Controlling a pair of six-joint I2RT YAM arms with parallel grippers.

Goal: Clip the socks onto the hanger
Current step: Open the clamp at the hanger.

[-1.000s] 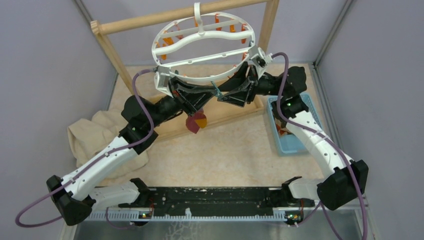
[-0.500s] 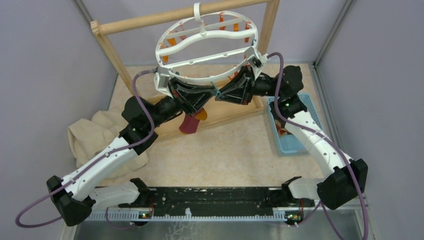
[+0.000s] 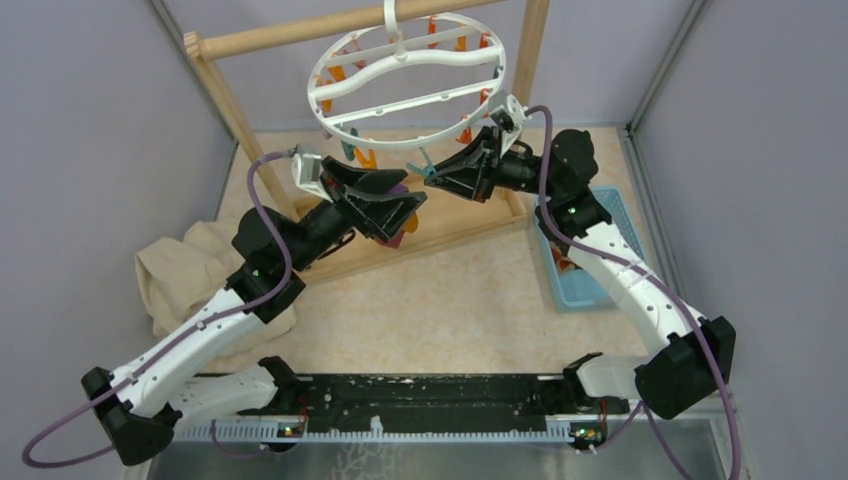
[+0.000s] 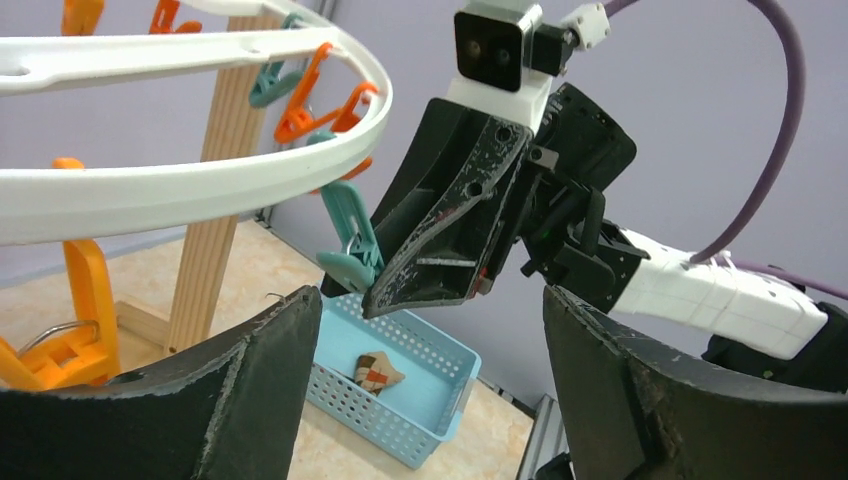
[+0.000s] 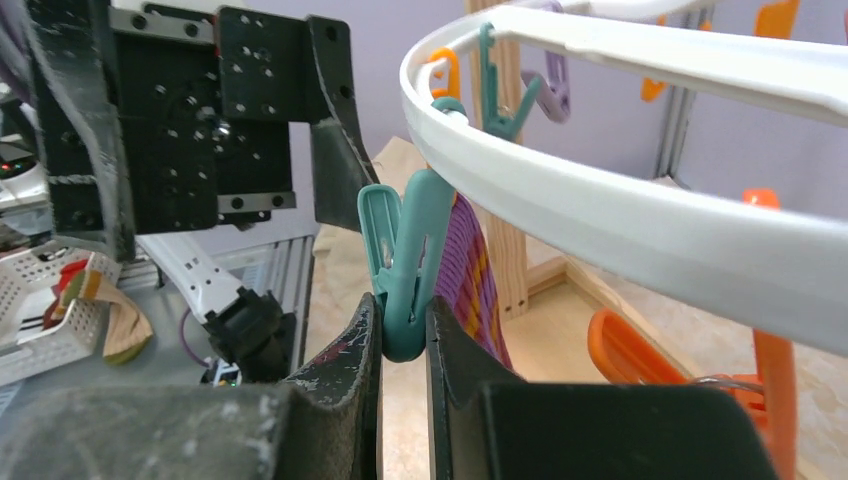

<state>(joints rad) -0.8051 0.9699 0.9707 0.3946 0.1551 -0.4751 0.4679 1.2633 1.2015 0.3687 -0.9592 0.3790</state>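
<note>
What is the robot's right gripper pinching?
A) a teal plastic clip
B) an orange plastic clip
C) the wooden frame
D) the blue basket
A: the right gripper is shut on the teal plastic clip hanging from the white round plastic hanger.

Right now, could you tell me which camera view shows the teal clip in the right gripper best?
Right wrist view: the teal clip sits centre frame, pinched by the right gripper. Left wrist shows it smaller, side-on; the top view, only a sliver.
</note>
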